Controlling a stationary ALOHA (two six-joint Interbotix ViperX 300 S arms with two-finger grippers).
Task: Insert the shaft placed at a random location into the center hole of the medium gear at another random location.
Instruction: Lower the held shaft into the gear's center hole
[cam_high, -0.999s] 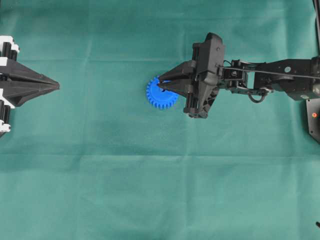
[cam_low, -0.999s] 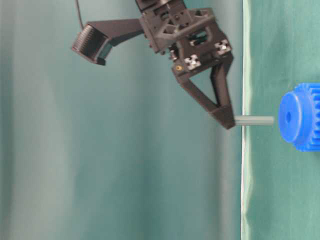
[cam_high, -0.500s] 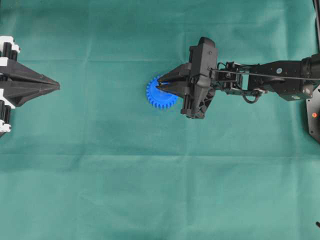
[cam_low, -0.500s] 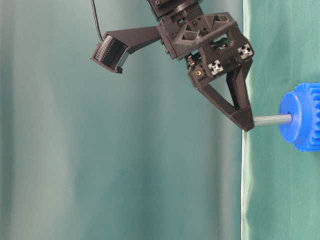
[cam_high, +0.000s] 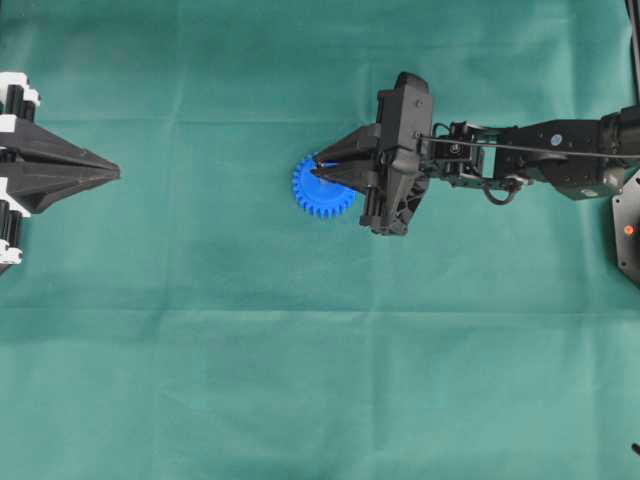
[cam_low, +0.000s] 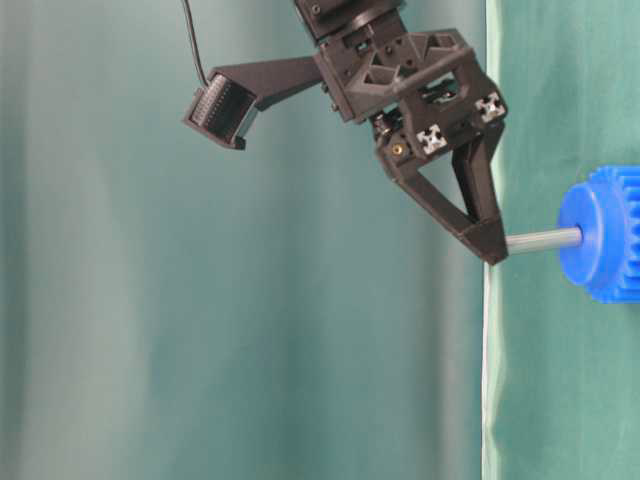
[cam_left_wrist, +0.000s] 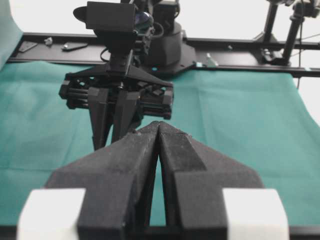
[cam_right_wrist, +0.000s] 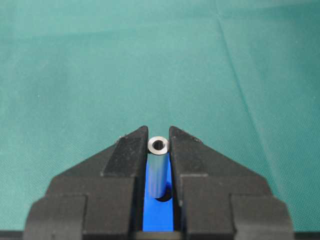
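Now the right tool (cam_right_wrist: 159, 150) clamps the shaft (cam_right_wrist: 158, 170), its far end entering the medium gear (cam_low: 605, 233).

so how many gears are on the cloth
1: the blue gear lies on the green cloth near the middle, under the right tool, whose pin meets its hub. None seem hidden.

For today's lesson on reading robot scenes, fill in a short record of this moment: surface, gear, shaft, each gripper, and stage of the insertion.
surface: green cloth
medium gear: blue, flat on the cloth, hub facing up
shaft: silvery pin, upright over the gear, lower end at the center hole
right gripper: shut on the upper end of the shaft
left gripper: shut, holding nothing, far from the gear
stage: shaft tip meets the hub; most of its length is outside
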